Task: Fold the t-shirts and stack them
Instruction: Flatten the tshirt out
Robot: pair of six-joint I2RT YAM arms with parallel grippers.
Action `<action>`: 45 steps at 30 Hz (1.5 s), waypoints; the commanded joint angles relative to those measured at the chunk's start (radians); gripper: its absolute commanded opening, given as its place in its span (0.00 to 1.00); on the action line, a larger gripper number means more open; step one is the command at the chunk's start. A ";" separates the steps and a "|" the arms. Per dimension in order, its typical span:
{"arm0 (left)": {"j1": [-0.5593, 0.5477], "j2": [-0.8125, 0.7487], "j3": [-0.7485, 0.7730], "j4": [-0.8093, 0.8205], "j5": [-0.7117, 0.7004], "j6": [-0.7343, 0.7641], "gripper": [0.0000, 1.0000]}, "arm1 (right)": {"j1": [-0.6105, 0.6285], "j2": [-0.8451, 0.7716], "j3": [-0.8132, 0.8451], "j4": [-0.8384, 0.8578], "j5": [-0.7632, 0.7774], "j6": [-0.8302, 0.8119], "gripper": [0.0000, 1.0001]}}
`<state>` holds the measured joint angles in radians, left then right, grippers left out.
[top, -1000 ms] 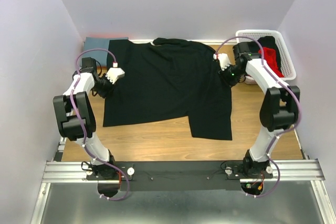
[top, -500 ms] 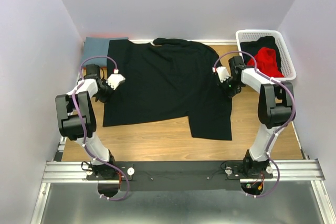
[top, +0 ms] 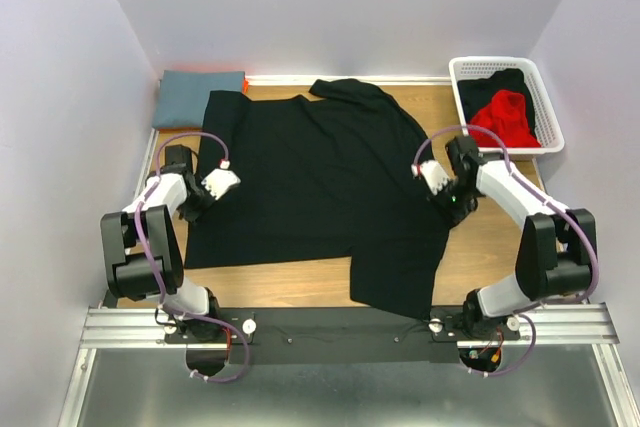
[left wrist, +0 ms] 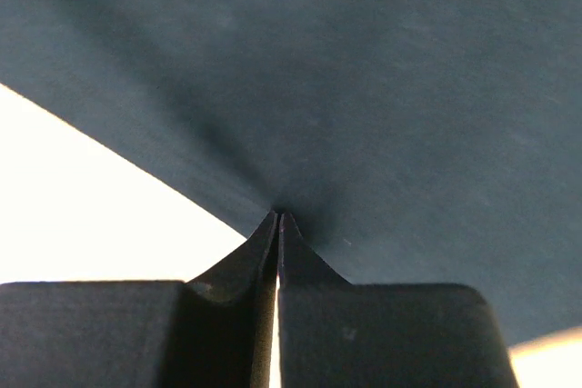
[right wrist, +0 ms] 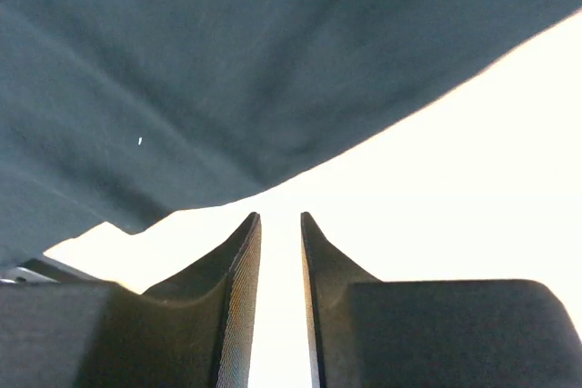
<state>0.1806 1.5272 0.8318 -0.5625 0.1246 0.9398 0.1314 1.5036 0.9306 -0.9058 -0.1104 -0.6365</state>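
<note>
1. Most of the table (top: 270, 282) is under the black shirt (top: 320, 187), left to right.
2. Free wood: strip right of it up to the basket (top: 490, 62); near-left strip.
3. Far corners blocked: basket right, folded blue shirt (top: 195, 97) left.
4. Both side walls (top: 70, 147) stand close.

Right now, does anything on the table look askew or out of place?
Yes. The black t-shirt lies uneven: its near right part reaches the near edge of the table, while the left hem stops well short. Nothing else stands out.

overhead view plus wrist close-ups of black t-shirt (top: 320, 177)
</note>
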 commanded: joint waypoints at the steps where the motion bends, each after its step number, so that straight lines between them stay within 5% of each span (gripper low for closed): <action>1: 0.005 0.008 0.122 -0.204 0.090 -0.013 0.10 | 0.002 0.057 0.178 -0.025 -0.032 0.035 0.31; 6: -0.007 0.099 0.335 -0.177 0.217 -0.111 0.13 | 0.002 0.295 0.453 0.019 -0.097 0.132 0.27; 13: -0.010 0.231 0.345 -0.100 0.187 -0.165 0.12 | 0.002 0.532 0.697 0.082 -0.092 0.222 0.25; 23: -0.009 0.223 0.161 -0.028 0.084 -0.141 0.06 | -0.001 0.549 0.506 0.189 0.086 0.175 0.21; 32: -0.007 -0.013 -0.094 -0.143 -0.019 -0.058 0.00 | -0.007 0.226 0.129 0.191 0.144 0.090 0.20; 36: -0.009 -0.068 -0.004 -0.211 -0.016 -0.032 0.00 | -0.007 0.184 0.224 0.142 0.115 0.100 0.21; 45: -0.016 0.135 0.289 -0.151 0.152 -0.148 0.00 | -0.007 0.475 0.583 0.097 -0.034 0.213 0.22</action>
<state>0.1715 1.5940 1.0851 -0.7345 0.2066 0.8410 0.1291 1.8771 1.4631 -0.7742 -0.0799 -0.4721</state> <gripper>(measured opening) 0.004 0.221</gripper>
